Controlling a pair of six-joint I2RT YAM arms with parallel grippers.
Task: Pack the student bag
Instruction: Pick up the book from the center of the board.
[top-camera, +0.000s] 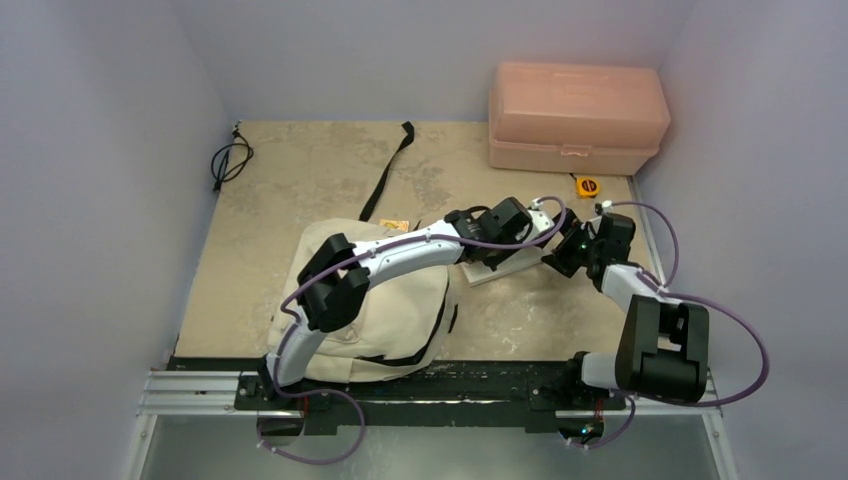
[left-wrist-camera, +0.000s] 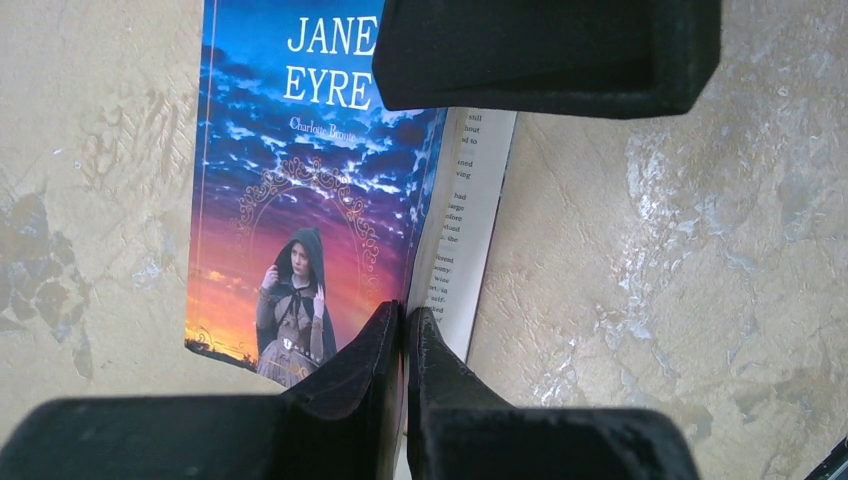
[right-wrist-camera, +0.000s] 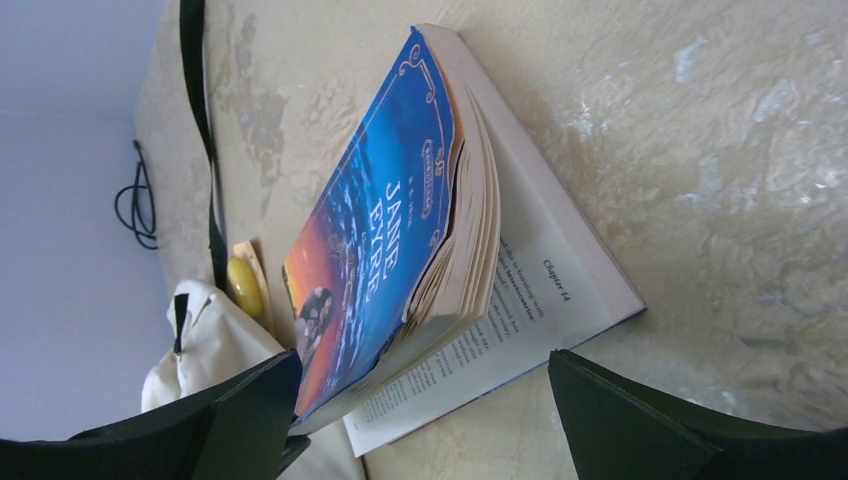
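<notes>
1. Bag (top-camera: 400, 310): nearest you, slumped at the table's near edge under your left arm. You could not tell whether its mouth was open.
2. Left gripper (left-wrist-camera: 405, 318): clenched, and it appeared to nip the front cover's edge of the book (left-wrist-camera: 300, 200).
3. Book: mid-table, just right of the bag, splayed open with its upper half raised off the bottom page. Its long axis ran away from your left fingers.
4. Right gripper (right-wrist-camera: 420, 370): spread wide, holding nothing, the book straight ahead of it.
5. Bearing, as judged: the bag lay leftward and nearer you than the book, and your left arm was closer to it.
6. Box (top-camera: 575, 115): far right corner, well apart.
</notes>
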